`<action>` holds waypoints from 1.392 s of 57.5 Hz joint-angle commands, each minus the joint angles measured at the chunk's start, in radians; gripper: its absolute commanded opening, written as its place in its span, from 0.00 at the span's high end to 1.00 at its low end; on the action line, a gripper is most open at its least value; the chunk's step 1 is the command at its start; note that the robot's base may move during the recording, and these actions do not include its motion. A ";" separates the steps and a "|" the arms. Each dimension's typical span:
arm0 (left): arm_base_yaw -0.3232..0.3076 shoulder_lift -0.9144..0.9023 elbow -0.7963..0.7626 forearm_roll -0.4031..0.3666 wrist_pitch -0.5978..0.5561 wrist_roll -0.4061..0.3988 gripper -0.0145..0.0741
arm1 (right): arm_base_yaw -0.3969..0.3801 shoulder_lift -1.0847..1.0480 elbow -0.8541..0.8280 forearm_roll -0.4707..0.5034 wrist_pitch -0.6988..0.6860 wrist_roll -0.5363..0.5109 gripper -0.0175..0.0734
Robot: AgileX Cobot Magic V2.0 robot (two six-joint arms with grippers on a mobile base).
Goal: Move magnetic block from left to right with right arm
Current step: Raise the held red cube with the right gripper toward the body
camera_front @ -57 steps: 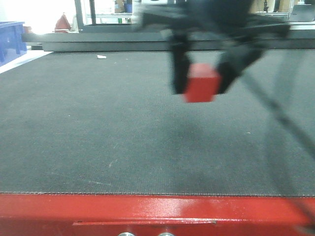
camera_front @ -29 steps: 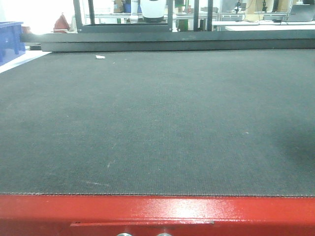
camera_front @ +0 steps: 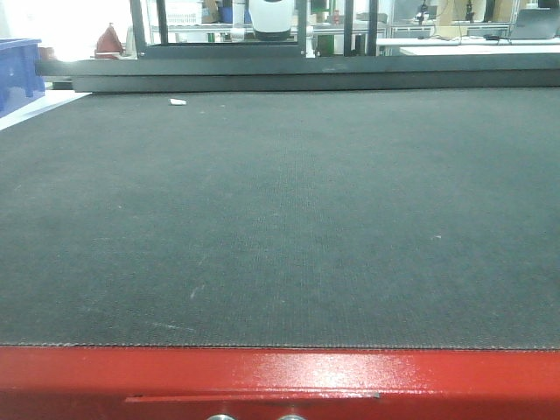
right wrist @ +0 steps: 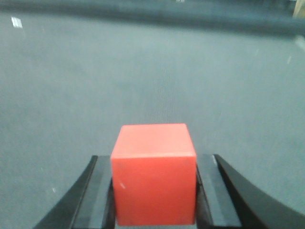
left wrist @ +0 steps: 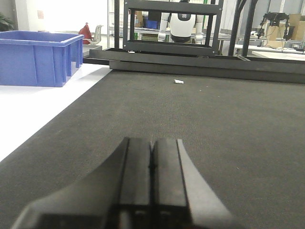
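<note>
While in right hand, one block.

The left gripper points straight ahead, roughly level, its jaws pressed flat together along a thin seam. The right gripper points forward too, its jaws clamped against opposite sides of the block.

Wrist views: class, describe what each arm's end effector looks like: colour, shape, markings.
The left end effector has two straight black fingers that widen into a broader dark base. The right end effector has black fingers with flat dark-grey inner faces and outward-curving outer edges. No markings or cables are visible.
</note>
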 commanded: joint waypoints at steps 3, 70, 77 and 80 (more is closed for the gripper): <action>-0.003 -0.012 0.008 -0.007 -0.091 0.002 0.98 | -0.009 -0.133 -0.028 0.005 -0.021 -0.011 0.45; -0.003 -0.012 0.008 -0.007 -0.091 0.002 0.98 | -0.009 -0.291 -0.026 0.005 0.036 -0.011 0.45; -0.003 -0.012 0.008 -0.007 -0.091 0.002 0.98 | -0.009 -0.291 -0.026 0.005 0.036 -0.011 0.45; -0.003 -0.012 0.008 -0.007 -0.091 0.002 0.98 | -0.009 -0.291 -0.026 0.005 0.036 -0.011 0.45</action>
